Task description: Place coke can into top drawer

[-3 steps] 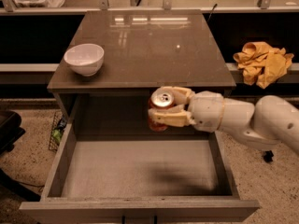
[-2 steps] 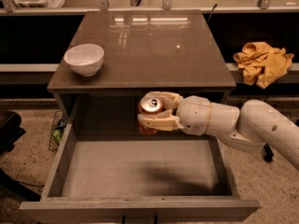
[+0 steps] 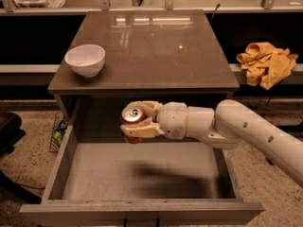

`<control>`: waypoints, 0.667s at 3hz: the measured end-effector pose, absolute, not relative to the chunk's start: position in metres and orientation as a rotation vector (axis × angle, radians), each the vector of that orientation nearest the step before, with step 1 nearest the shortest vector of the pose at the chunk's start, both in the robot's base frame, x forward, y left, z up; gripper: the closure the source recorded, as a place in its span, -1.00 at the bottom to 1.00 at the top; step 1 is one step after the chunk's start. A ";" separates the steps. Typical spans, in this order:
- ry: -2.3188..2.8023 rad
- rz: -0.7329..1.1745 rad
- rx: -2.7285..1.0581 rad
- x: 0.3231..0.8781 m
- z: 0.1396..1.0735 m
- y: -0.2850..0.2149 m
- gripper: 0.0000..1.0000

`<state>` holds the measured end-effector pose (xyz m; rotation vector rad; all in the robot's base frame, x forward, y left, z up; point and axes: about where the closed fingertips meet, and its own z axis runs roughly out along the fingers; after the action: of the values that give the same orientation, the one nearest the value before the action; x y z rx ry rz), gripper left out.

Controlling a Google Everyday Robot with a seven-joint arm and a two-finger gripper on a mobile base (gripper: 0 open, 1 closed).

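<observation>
Camera view: the cream two-finger gripper [image 3: 129, 122] is clamped on the small red cylindrical coke can [image 3: 133, 114]. One finger lies across the can's upper side and the other along its lower side, and the silver top with its pull tab is tilted toward the camera. The white jointed arm [image 3: 246, 129] reaches in from the right, so the can sits at the gripper's left tip. It is held off the floor, over the rear part of the drawer.

Set against the frame 0.7 s ago, gripper and can have travelled left and a little lower — the can was then nearer the drawer's middle. The grip looks the same.

Below and around the gripper the wide grey wood-grain top drawer [image 3: 60, 162] stands pulled out. Its pale grey floor carries the arm's dark shadow just under and in front of the gripper. Above the gripper runs the brown glossy cabinet top [image 3: 151, 51]. Up and to the left of the gripper a round white bowl [image 3: 85, 59] rests on it — well apart from the can. Far up to the right lies a crumpled yellow cloth [image 3: 265, 63].
</observation>
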<state>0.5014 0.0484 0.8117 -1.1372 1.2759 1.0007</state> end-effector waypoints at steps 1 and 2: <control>1.276 1.001 -1.137 0.501 0.812 0.048 1.00; 1.289 1.011 -1.145 0.501 0.804 0.058 1.00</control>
<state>0.5013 0.0578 0.8045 -1.1445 1.2895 1.0108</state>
